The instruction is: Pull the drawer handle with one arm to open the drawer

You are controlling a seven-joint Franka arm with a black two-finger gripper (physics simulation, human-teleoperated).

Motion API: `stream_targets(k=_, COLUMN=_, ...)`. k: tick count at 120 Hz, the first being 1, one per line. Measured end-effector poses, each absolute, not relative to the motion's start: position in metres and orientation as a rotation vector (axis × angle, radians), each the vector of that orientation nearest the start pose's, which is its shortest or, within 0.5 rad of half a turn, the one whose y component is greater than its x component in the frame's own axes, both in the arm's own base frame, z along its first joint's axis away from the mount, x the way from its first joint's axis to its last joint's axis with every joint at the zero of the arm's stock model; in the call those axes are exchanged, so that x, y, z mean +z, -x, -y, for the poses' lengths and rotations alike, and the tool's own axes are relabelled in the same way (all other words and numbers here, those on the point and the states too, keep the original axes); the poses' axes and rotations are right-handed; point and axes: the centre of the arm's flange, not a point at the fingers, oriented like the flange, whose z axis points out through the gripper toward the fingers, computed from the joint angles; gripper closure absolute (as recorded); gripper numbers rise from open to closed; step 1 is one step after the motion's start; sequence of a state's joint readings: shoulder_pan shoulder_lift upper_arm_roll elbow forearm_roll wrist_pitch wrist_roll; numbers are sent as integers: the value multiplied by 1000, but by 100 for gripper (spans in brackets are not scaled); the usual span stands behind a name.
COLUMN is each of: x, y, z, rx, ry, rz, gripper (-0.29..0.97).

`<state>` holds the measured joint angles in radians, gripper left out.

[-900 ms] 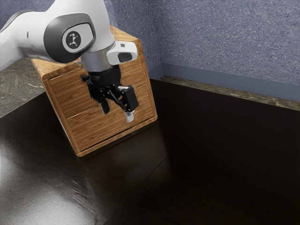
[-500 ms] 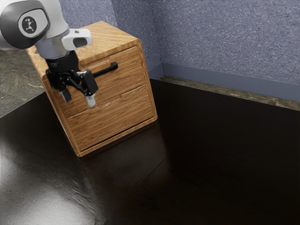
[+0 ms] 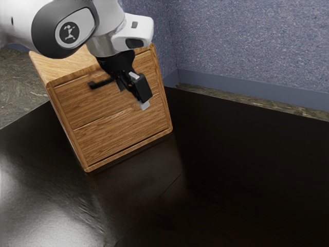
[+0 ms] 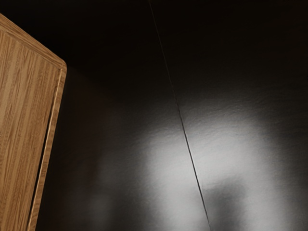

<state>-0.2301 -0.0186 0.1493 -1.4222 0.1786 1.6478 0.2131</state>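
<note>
There's the wooden cabinet point(image 3: 54, 67), sitting at ten o'clock on the dark, glossy tabletop point(image 3: 231, 180), and the white arm point(image 3: 67, 31) sweeps in over its top from eleven o'clock. The black pincer point(image 3: 139, 99) hangs tilted in front of the top drawer point(image 3: 85, 105), its tip angled toward five o'clock, right at the three o'clock end of the black drawer handle point(image 3: 101, 83). The bar runs out from behind the pincer toward nine o'clock (its other end is covered by the hand). The pincer is seen edge-on, so whether it stands wide, narrow or clamped on the bar cannot be told. The top drawer's front looks flush with the lower drawer point(image 3: 121, 131) beneath it, so it is probably closed. Over on the wrist camera, a cabinet corner stands beside the bare tabletop, with a thin seam point(image 4: 179, 113) crossing the sheen.
</note>
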Motion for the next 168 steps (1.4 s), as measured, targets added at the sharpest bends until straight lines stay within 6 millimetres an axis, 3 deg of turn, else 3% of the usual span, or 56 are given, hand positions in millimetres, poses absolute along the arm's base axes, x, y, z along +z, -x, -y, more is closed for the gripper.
stream_targets(k=29, x=716, y=-556, z=19, rx=-359, ry=2855, rz=-480, gripper=0)
stream_targets(k=38, x=713, y=-559, z=10, rx=-351, ry=2827, rz=-477, gripper=0)
stream_targets(k=53, x=692, y=-566, z=-7, rx=-322, ry=2781, rz=-481, gripper=0)
stream_targets(k=93, x=683, y=-582, z=-54, rx=-364, ry=2719, rz=-438, gripper=0)
stream_targets(k=114, x=680, y=-586, z=-69, rx=-371, ry=2700, rz=-429, gripper=0)
stream_targets(k=127, x=678, y=-589, z=-63, rx=-373, ry=2686, rz=-454, gripper=0)
stream_targets(k=154, x=677, y=-596, z=-21, rx=-408, ry=2658, rz=-568, gripper=0)
stream_targets(k=168, x=679, y=-596, z=-11, rx=-422, ry=2649, rz=-595, gripper=0)
